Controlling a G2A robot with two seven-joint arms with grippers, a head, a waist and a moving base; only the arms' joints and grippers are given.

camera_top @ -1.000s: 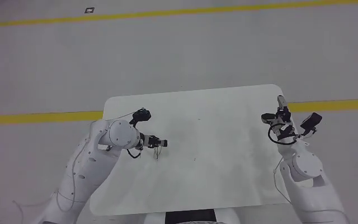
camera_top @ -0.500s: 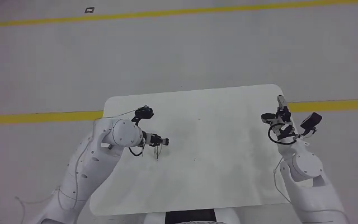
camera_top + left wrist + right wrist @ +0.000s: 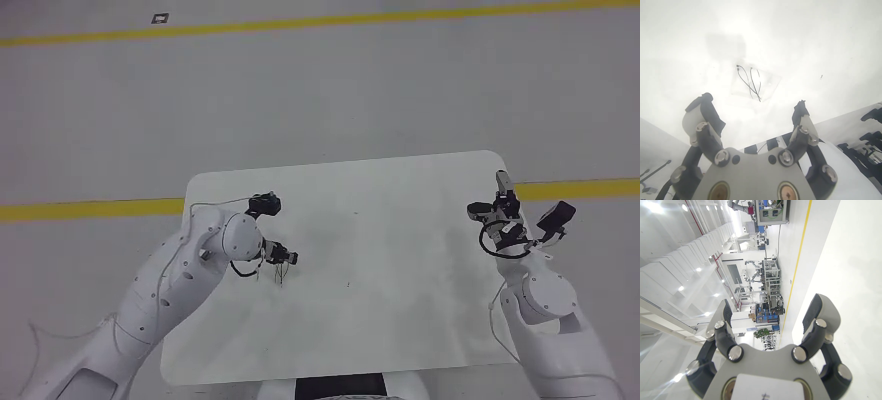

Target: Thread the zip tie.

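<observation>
- Landmark: clear sheet (image 3: 772,83), a see-through square lying flat on the white table (image 3: 400,230).
- Left gripper (image 3: 753,101): hangs above the table, just short of the clear sheet's near edge and pointed down toward it. Its jaws are spread wide with nothing between them.
- Zip ties (image 3: 750,83): several thin black ties lie loose on the clear sheet. They cross one another near the tail ends, which lie closest to the left gripper. The small square heads are at the sheet's far side. None is lifted and none is threaded.
- Right gripper (image 3: 770,300): well apart from the clear sheet, off to its right at the table's edge, aimed out into the room. Its jaws are wide apart and hold nothing.
- Judgement: the step in hand is the first pick, so the task is barely begun.
- Doing it well:
  - Single out one tie where it lies apart from the others. At the crossing point, two or three would likely come up together.
  - Grip the strap close to the head, leaving the tail free for the right gripper to feed.
  - The ties are flat and thin, so the fingertips must come nearly onto the sheet.
  - Descend straight and close slowly, because the sheet may slide or lift with the tie.
</observation>
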